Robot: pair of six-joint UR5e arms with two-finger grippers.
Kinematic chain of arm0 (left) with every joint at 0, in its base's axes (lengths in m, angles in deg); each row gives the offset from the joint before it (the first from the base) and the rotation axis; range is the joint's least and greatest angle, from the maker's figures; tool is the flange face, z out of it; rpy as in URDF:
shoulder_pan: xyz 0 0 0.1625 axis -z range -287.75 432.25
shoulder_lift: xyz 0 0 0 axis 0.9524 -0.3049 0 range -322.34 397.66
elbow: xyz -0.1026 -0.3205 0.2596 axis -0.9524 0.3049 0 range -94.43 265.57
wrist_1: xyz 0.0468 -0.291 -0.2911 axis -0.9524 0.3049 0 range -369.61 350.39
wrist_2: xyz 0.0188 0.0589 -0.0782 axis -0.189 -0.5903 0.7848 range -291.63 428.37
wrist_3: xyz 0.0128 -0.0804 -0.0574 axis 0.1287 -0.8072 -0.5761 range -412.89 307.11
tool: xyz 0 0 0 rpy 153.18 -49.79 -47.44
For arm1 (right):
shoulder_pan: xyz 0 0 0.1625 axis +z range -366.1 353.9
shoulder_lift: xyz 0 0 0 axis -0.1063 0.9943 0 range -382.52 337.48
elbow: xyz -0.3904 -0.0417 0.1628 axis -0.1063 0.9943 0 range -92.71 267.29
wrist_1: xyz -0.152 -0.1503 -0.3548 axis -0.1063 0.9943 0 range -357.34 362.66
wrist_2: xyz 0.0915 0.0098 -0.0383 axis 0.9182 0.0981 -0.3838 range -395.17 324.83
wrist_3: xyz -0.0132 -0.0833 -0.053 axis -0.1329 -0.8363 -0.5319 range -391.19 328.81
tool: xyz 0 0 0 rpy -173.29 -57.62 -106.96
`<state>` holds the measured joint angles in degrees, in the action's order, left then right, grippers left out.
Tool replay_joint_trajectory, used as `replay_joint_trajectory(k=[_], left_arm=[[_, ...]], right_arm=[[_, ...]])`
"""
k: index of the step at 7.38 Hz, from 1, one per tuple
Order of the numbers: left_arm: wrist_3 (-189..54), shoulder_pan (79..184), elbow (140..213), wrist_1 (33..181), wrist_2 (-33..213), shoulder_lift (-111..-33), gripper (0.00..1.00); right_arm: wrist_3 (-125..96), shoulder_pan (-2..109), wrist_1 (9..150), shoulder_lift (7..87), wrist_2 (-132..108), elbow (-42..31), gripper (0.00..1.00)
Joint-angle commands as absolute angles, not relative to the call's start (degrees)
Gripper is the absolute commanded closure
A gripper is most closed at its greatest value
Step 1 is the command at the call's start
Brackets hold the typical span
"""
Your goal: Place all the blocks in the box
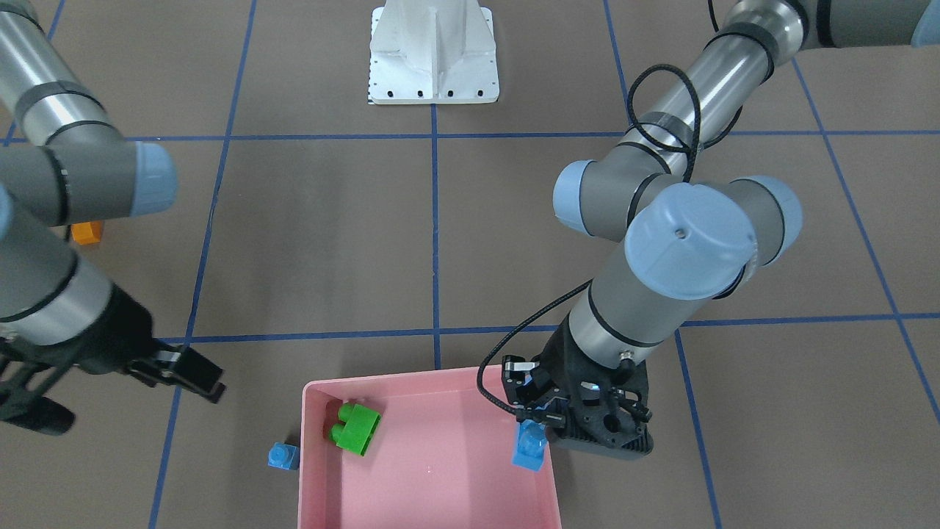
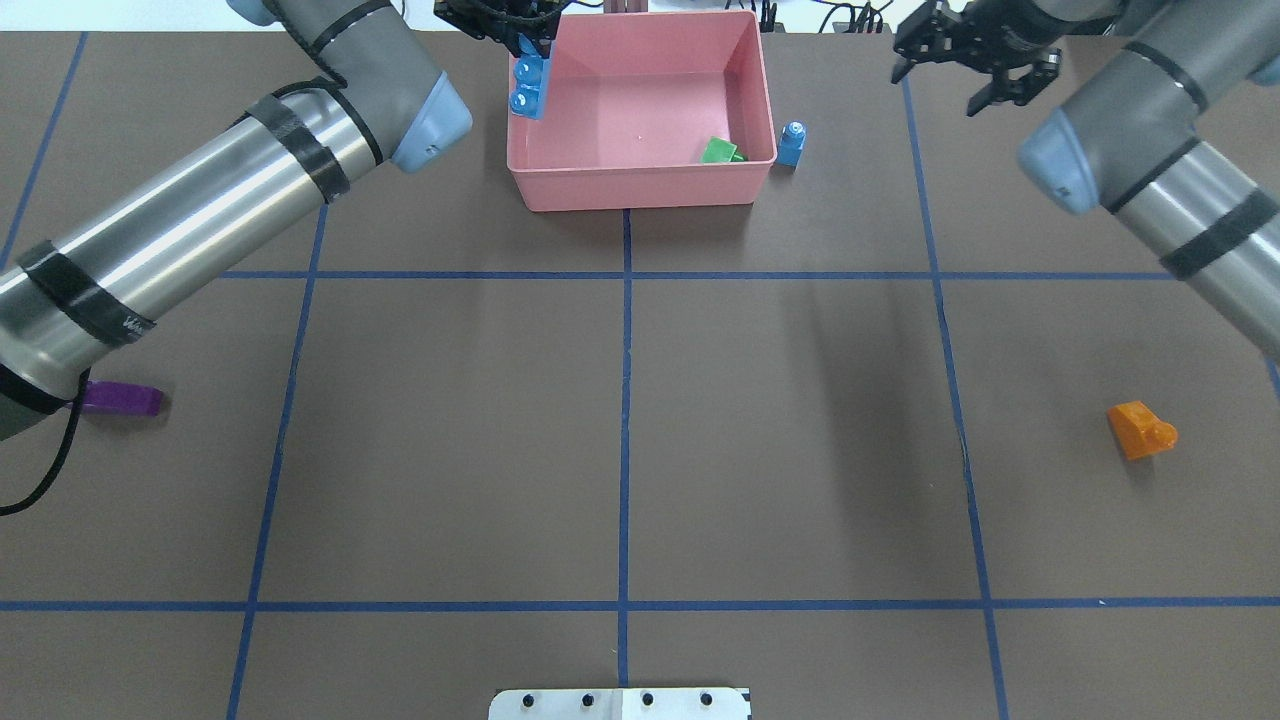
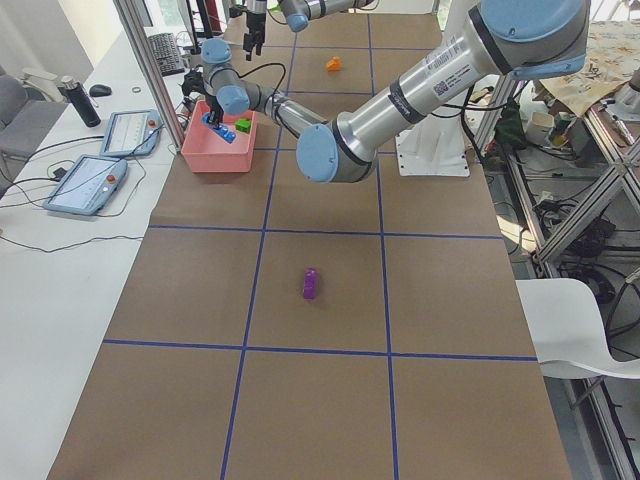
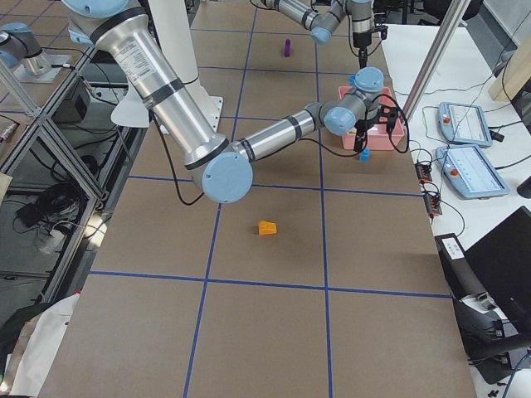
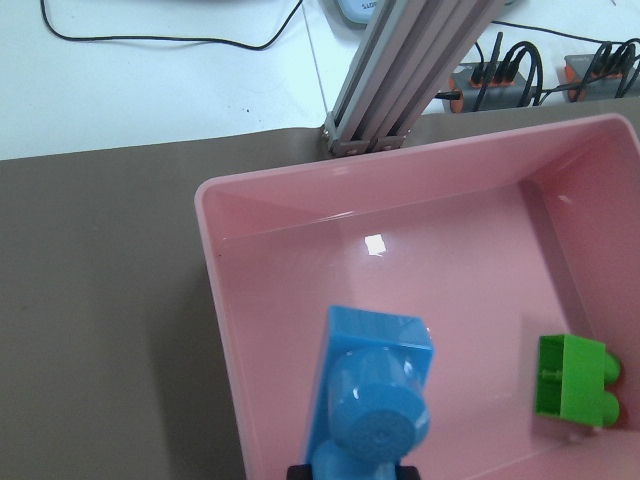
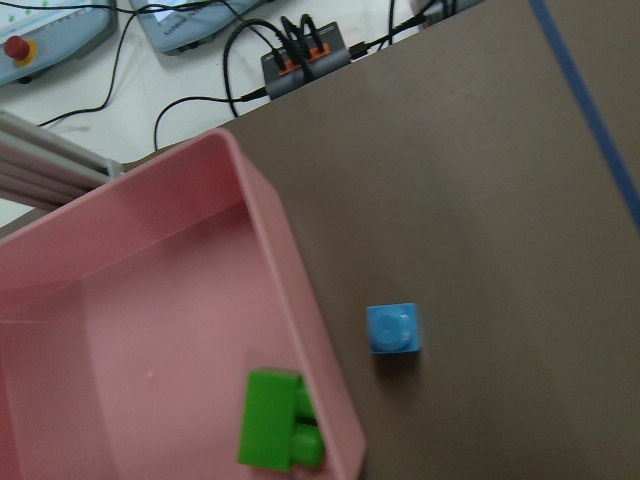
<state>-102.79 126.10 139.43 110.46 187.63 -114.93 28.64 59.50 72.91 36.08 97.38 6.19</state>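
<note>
My left gripper (image 2: 527,45) is shut on the long blue block (image 2: 527,88) and holds it upright over the pink box (image 2: 640,195), just inside its left wall; the block fills the lower middle of the left wrist view (image 5: 370,400). The green block (image 2: 720,152) lies in the box's near right corner. The tiny blue block (image 2: 791,143) stands on the table just outside the box's right wall. My right gripper (image 2: 940,85) is open and empty, above the table to the right of it. The orange block (image 2: 1140,430) lies mid-right, the purple block (image 2: 122,399) at the far left.
The white robot base (image 2: 620,703) sits at the near edge of the table. A metal post (image 5: 400,70), power strips and cables stand just beyond the box's far wall. Blue tape lines mark the brown table into squares.
</note>
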Motion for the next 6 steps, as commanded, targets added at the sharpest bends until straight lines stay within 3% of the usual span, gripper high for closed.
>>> replay_joint_trajectory(k=[1,2,4,6], left_arm=[[-103.34,124.9,135.85,111.85,183.68,-117.91,0.4],[-103.34,124.9,135.75,113.33,181.5,-117.91,0.01],[-103.6,125.42,136.36,113.26,181.48,-117.91,0.01],[-103.08,127.43,140.56,108.12,185.76,-117.47,0.01]], right_arm=[[14.04,62.8,72.88,52.11,101.76,-0.12,0.01],[8.59,62.81,72.88,59.67,101.59,-2.77,0.01],[5.03,62.54,72.79,67.54,101.94,-3.85,0.01],[4.93,59.49,72.0,69.15,104.55,-3.5,0.0]])
